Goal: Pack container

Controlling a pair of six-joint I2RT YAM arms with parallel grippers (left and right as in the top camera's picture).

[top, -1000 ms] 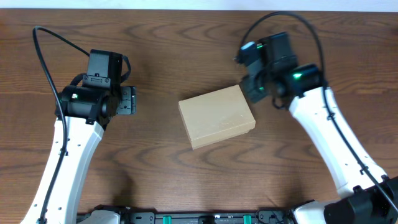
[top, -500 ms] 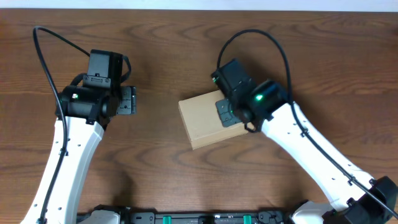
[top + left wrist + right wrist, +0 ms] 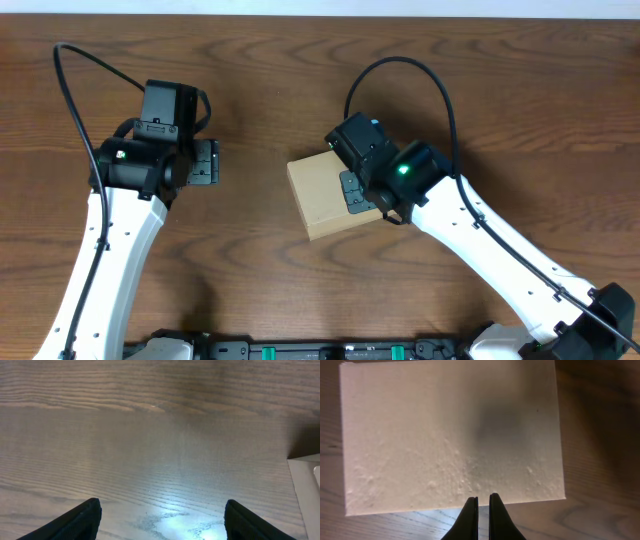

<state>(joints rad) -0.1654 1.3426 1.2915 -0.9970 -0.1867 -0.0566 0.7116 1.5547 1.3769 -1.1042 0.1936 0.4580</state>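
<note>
- Right gripper (image 3: 355,190) hung over the right half of the container (image 3: 318,195) in the overhead view, its fingers drawn together with only a sliver of gap and nothing between them.
- From the right wrist view, the right gripper (image 3: 483,500) had its dark fingertips (image 3: 470,510) at the near long edge of the container (image 3: 450,435), pointing down at the lid. Whether the tips pressed on the cardboard or sat just above it could not be told.
- A soft shadow lay on the lid right of its middle, above the fingertips in that view.
- The container lay flat on the wooden table (image 3: 300,60), turned a little askew, with its lid down flat. The top was plain tan card, slightly rough in patches, and whatever was inside was hidden.
- Left gripper (image 3: 205,162) stood well apart from the container, off to its left, with bare table between them.
- In the left wrist view, the left gripper (image 3: 162,510) had its fingers spread wide and held nothing. Only wood grain showed between them.
- One pale corner of the container (image 3: 306,485) showed at the right edge of that view, beyond the right-hand finger.
- A green light (image 3: 402,168) glowed on the right arm's wrist, just right of the container.
</note>
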